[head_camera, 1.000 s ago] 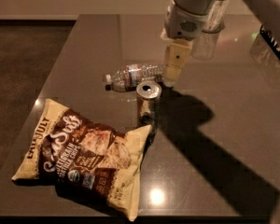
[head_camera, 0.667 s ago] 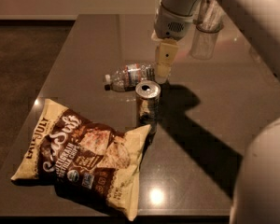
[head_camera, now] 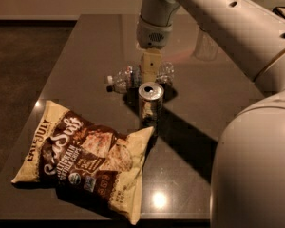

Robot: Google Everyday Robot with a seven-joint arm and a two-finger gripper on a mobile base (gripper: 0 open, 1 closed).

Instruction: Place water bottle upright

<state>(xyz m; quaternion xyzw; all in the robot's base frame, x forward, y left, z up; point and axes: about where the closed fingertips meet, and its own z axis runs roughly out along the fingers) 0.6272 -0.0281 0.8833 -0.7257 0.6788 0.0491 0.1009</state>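
The water bottle (head_camera: pixel 125 78) lies on its side on the dark table (head_camera: pixel 213 108), white cap pointing left. It is clear and crinkly. My gripper (head_camera: pixel 151 76) hangs straight down from the arm over the bottle's middle, just right of its label band. The bottle's base end shows to the right of the gripper. I cannot tell whether the gripper touches the bottle.
A silver drink can (head_camera: pixel 150 101) stands upright just in front of the bottle and gripper. A large chip bag (head_camera: pixel 85 160) lies at the front left. A tall clear glass cup (head_camera: pixel 206 45) stands at the back right, partly behind my arm.
My gripper has moved left and down, from beside the bottle's right end to over its middle. The bottle, can and bag have not moved.
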